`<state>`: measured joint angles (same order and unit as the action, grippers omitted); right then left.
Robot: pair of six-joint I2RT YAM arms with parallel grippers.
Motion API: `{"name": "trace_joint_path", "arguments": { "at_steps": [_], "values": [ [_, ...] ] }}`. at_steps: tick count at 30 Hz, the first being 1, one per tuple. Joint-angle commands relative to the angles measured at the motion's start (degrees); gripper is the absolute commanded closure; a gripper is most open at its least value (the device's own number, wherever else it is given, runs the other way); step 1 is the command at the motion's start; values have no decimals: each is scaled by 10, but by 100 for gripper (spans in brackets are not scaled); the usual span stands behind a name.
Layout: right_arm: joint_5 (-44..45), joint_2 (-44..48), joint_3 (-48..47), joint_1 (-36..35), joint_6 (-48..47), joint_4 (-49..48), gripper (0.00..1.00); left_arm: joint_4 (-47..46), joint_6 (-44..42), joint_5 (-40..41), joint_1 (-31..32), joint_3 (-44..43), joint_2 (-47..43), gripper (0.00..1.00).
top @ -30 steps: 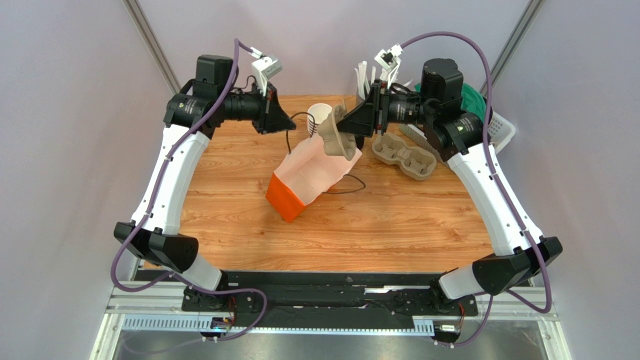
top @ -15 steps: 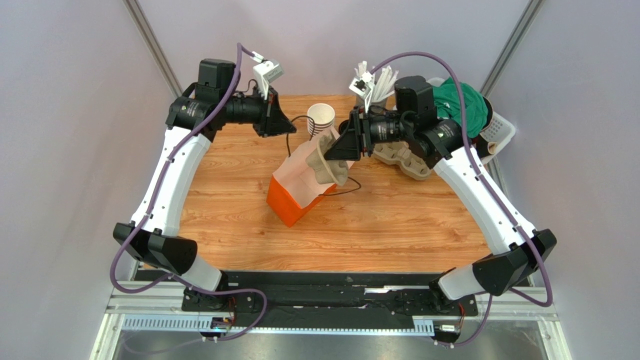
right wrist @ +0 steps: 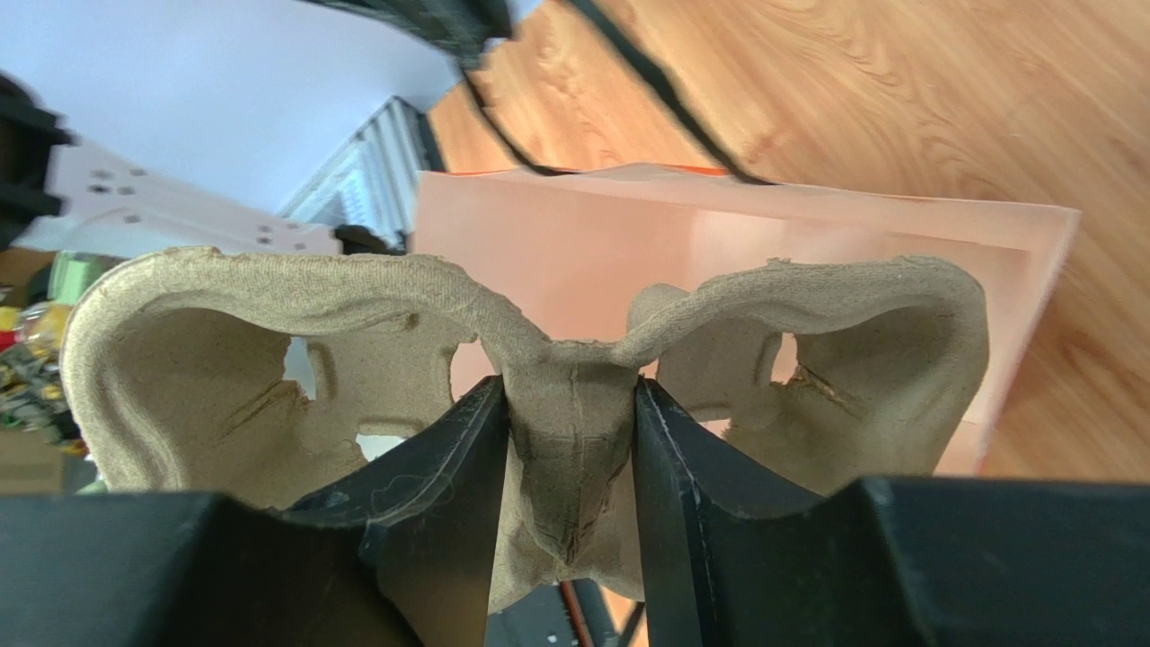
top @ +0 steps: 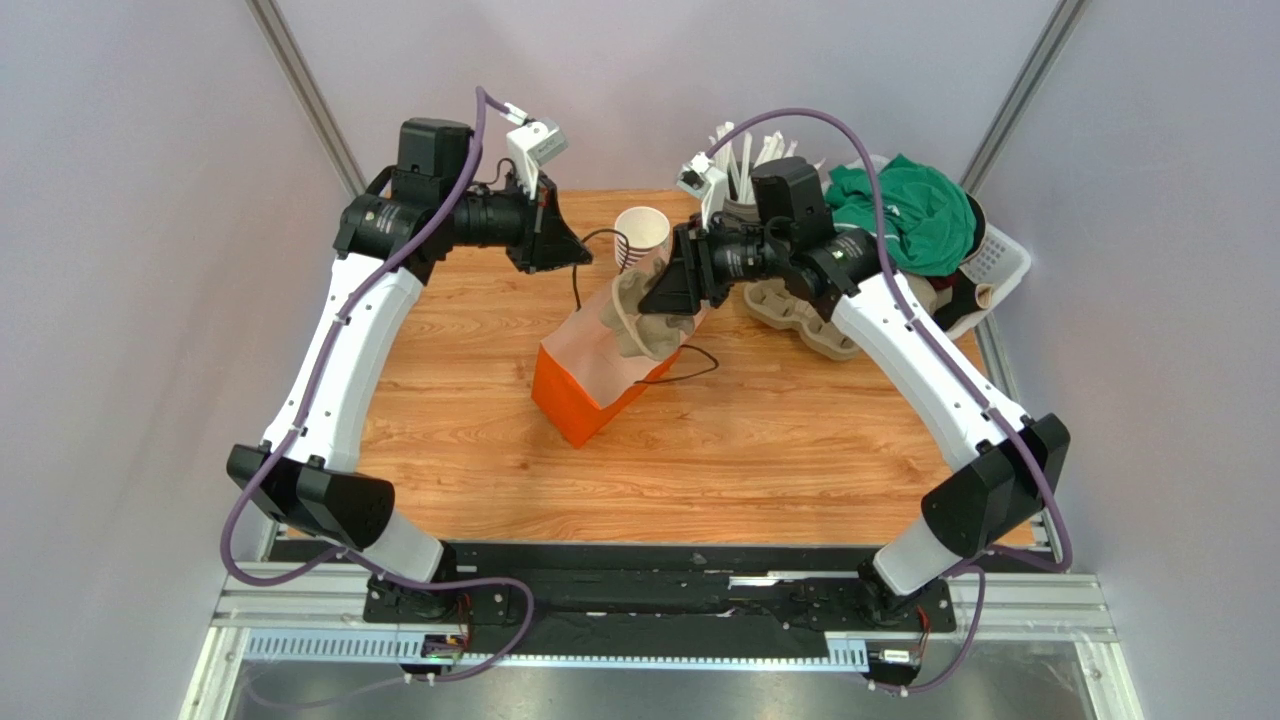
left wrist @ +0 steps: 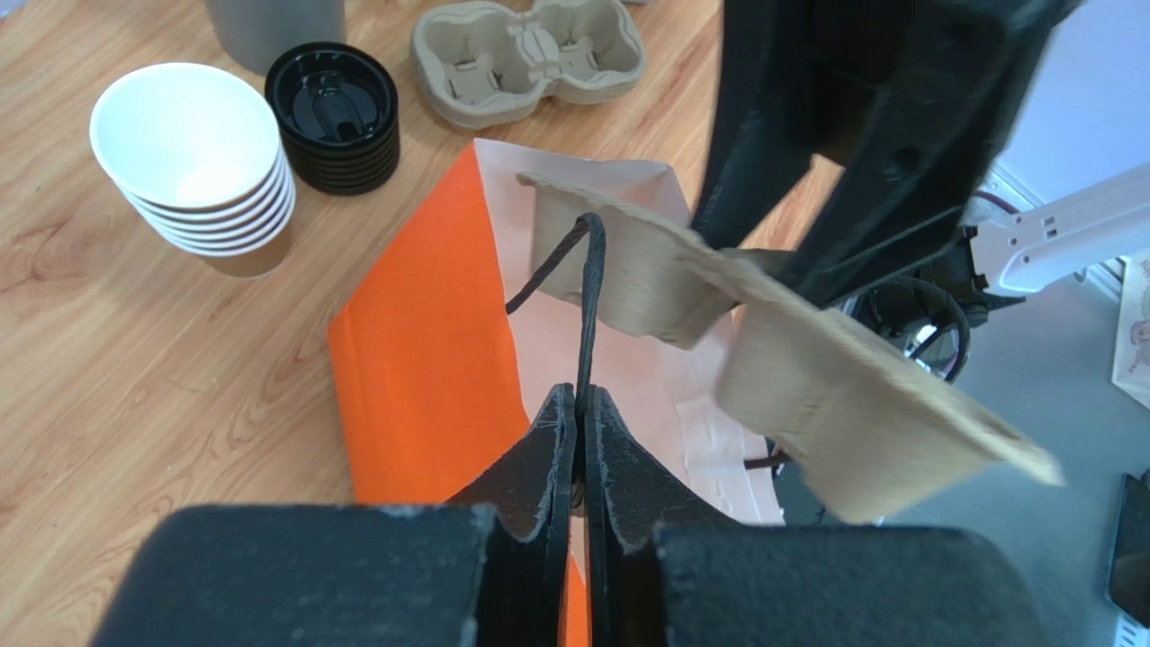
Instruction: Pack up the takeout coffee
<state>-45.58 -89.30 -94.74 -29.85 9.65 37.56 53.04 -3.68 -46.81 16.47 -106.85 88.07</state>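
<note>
Takeout coffee out of sight; left gripper (left wrist: pixel 583 405) tight on bag handle (left wrist: pixel 589 290), right gripper (right wrist: pixel 568 411) around pulp carrier (right wrist: pixel 851 344).

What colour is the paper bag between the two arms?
The bag is orange outside, pale pinkish inside; clearest in the left wrist view.

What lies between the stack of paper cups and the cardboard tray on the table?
A stack of black lids, close beside the cups; the left wrist view shows it.

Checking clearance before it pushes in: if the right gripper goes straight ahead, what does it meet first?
Probably the pale inside of the bag, through its open mouth. The carrier it holds would touch before the right gripper does; depth is unclear.
</note>
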Motion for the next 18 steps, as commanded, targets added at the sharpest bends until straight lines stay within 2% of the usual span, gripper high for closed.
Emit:
{"name": "trace_joint_path", "arguments": {
  "at_steps": [1, 18],
  "values": [
    [55, -17, -8, -8, -42, -1, 60, -14, -3, 2, 1, 3, -12, 100],
    [261, -47, -8, -76, -131, 24, 60, -29, -6, 14, 1, 38, -18, 100]
  ]
}}
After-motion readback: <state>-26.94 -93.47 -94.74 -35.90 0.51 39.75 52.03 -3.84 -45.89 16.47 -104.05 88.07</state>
